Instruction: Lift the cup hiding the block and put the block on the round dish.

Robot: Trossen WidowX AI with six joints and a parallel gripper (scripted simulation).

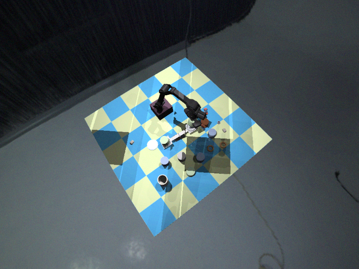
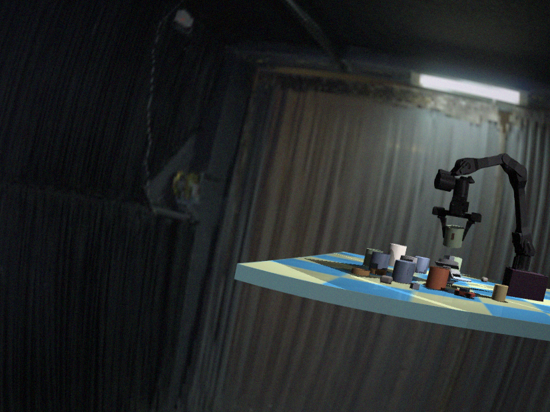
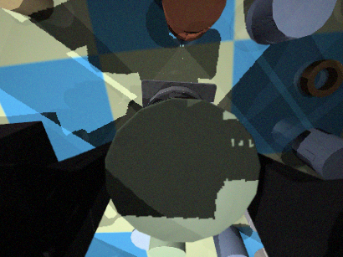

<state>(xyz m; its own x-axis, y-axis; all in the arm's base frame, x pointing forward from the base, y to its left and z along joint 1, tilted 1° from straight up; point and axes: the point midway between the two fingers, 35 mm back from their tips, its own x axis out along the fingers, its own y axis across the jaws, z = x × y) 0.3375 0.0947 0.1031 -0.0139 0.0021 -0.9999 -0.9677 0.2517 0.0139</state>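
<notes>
My gripper (image 2: 453, 239) (image 3: 177, 144) is shut on a pale green cup (image 1: 190, 123) (image 2: 453, 233) (image 3: 180, 148) and holds it upright in the air above one end of the balance (image 1: 177, 136) (image 3: 147, 90). In the exterior view there is a gap under the held cup. The other pale green cup (image 1: 164, 140) stands on the balance's far end. The round white dish (image 1: 152, 144) lies just beyond that end, with no cup above it. The block cannot be made out; the held cup covers most of the near end in the wrist view.
A red-brown cylinder (image 1: 204, 122) (image 2: 437, 278) (image 3: 194, 6) stands close beside the near end. A blue cylinder (image 1: 212, 132) (image 2: 403, 271) (image 3: 305, 7) stands past it. Several other cylinders, a white open cup (image 2: 397, 255) and orange rings (image 3: 308, 81) stand or lie around the balance.
</notes>
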